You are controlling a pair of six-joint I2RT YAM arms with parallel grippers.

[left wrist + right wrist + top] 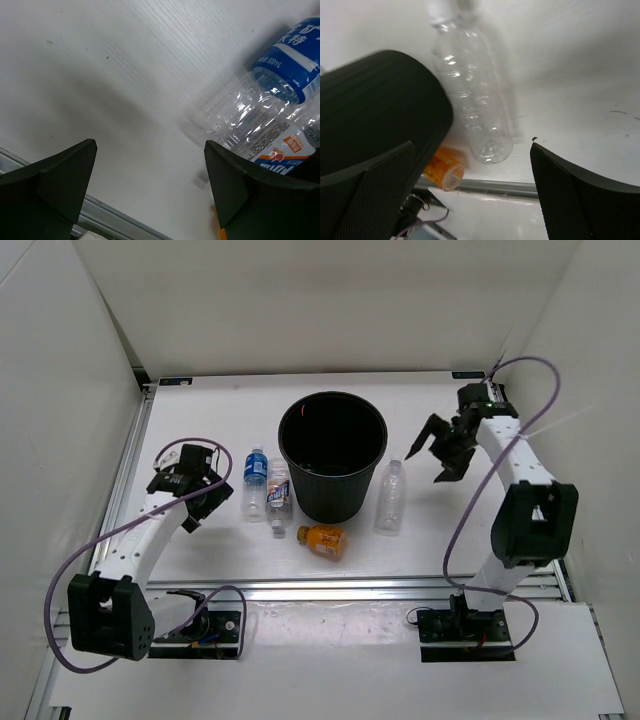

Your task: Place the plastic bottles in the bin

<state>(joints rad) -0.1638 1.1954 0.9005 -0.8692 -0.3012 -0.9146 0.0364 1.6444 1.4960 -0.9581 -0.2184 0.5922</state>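
Black bin (335,495) stands on the table (450,540), its inside too dark to read. Blue-label bottle (255,480), white-label bottle (279,495), orange bottle (322,540) and clear bottle (391,497) lie just beside it. Both arms' jaws stand wide, empty.

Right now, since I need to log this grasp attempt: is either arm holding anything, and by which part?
Nothing is held. The left fingers and the right fingers both stand wide apart with nothing between them.
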